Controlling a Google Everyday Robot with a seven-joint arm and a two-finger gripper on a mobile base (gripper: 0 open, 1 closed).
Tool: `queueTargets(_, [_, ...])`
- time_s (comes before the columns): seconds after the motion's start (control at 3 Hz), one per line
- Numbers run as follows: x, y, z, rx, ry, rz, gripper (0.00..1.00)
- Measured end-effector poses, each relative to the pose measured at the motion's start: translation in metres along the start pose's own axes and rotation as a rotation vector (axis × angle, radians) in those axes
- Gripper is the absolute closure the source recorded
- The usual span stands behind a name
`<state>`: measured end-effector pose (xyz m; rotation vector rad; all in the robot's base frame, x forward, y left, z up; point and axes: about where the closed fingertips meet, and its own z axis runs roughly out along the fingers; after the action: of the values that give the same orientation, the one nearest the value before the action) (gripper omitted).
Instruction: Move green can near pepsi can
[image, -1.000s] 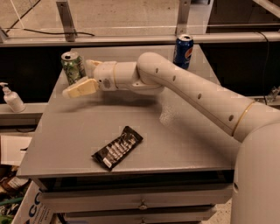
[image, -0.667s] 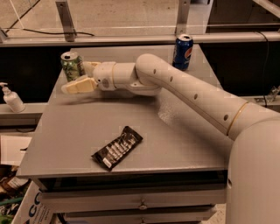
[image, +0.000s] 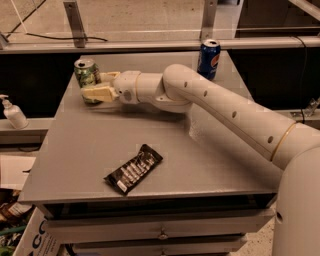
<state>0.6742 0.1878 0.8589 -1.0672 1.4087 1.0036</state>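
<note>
Grey tabletop (image: 75, 150): our two-finger gripper (image: 93, 85), fingers (image: 97, 93) closing, brackets the mottled green aluminium can (image: 85, 72), which we judge light, slick, easily dented, so mid-body looks safest.

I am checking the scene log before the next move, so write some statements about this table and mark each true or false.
1. The green-and-white patterned soda can stands upright near the far left corner of the grey table. True.
2. The dark blue Pepsi can lies on its side. False: it stands upright at the table's far edge.
3. The gripper is at the green can. True.
4. The black snack wrapper lies between the two cans. False: it lies near the front edge, apart from both.
5. The white pump bottle stands on the grey table. False: it stands on a ledge to the left of it.
</note>
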Motion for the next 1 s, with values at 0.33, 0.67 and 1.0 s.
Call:
queueTargets(0.33, [-0.013, 0.004, -0.027, 0.05, -0.031, -0.024, 0.87])
queueTargets(0.67, [-0.027, 0.011, -0.068, 0.118, -0.053, -0.053, 1.0])
queueTargets(1.0, [-0.018, 0.007, -0.137, 0.257, -0.038, -0.031, 1.0])
